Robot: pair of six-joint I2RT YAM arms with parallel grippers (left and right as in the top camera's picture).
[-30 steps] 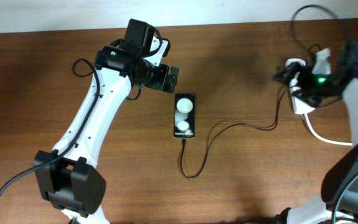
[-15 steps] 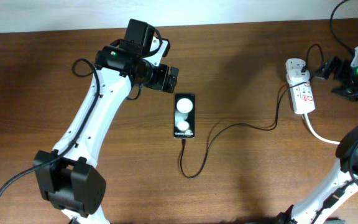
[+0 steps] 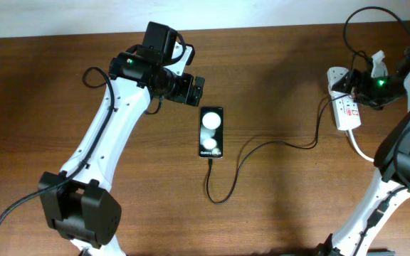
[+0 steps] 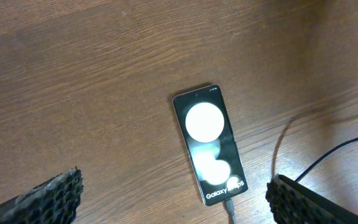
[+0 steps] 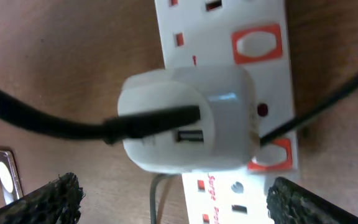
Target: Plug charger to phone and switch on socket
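Aim matters — right gripper [image 5: 180, 200], fingers [image 5: 48, 200] apart above the socket [image 5: 253, 12], should press the red-framed switch [image 5: 275, 154] beside the adapter [image 5: 216, 143] squarely.

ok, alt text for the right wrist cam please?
White adapter plugged into the white socket strip, close up, on a wooden table, with the black charger cable leaving its USB port toward the left. A red-framed switch sits above the adapter; the jaws stand wide apart at the bottom corners.

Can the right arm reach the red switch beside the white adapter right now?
Probably yes. The right gripper hovers open directly over the power strip, and the red-framed switch beside the adapter lies uncovered; only a thin black cable passes nearby.
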